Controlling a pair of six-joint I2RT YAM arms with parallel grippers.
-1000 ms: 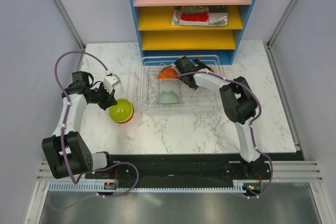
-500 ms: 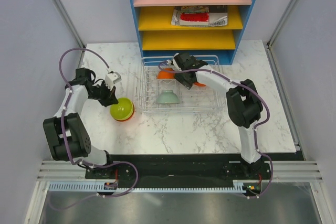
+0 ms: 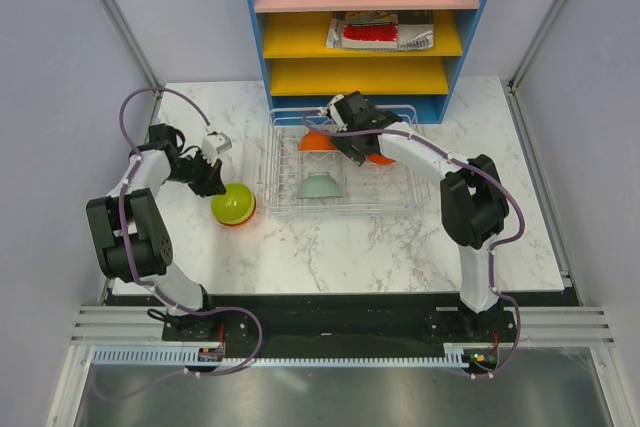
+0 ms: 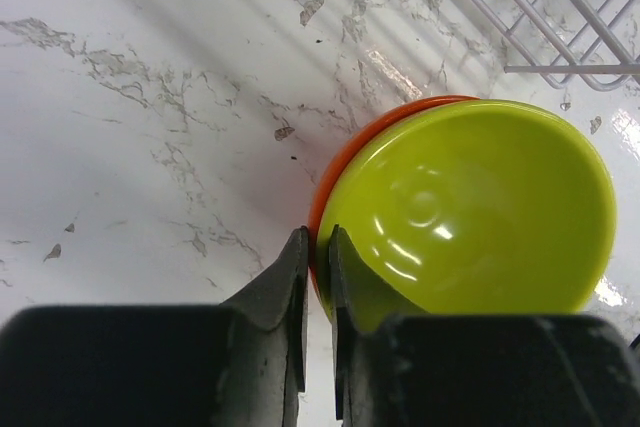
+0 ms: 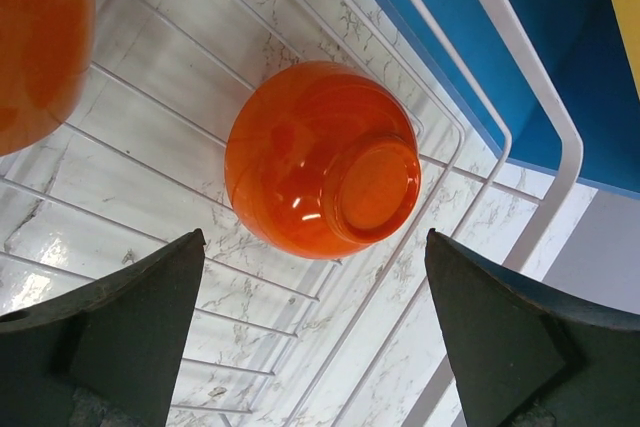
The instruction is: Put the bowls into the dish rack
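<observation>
- The table [image 3: 400,247] carries a job I judge a little past halfway, with three bowls loaded and two left out
- The dish rack [image 3: 400,197] sits mid-table against the far edge, and each bowl in it lies base-up or tipped among the prongs
- The right arm [image 3: 460,197] rises from the near right corner and reaches across to the rack's far side, wrist turned down over it; the left arm [image 3: 140,177] folds up along the left edge, forearm aimed toward the rack
- The pale mint bowl [image 3: 320,185] rests at the rack's near side, the left orange bowl [image 3: 316,141] at its far left, and the right orange bowl [image 5: 320,162] near it, base toward the wrist camera
- The lime green bowl [image 4: 470,207] nests in an orange-red bowl [image 4: 321,197] on bare table just left of the rack; this pair is what remains
- The right gripper [image 5: 312,242] hangs above the right orange bowl with jaws spread wide, empty and clear of it
- The left gripper [image 4: 316,239] is closed to a thin slit across the lime green bowl's rim; whether the orange-red rim is pinched too, I cannot tell
</observation>
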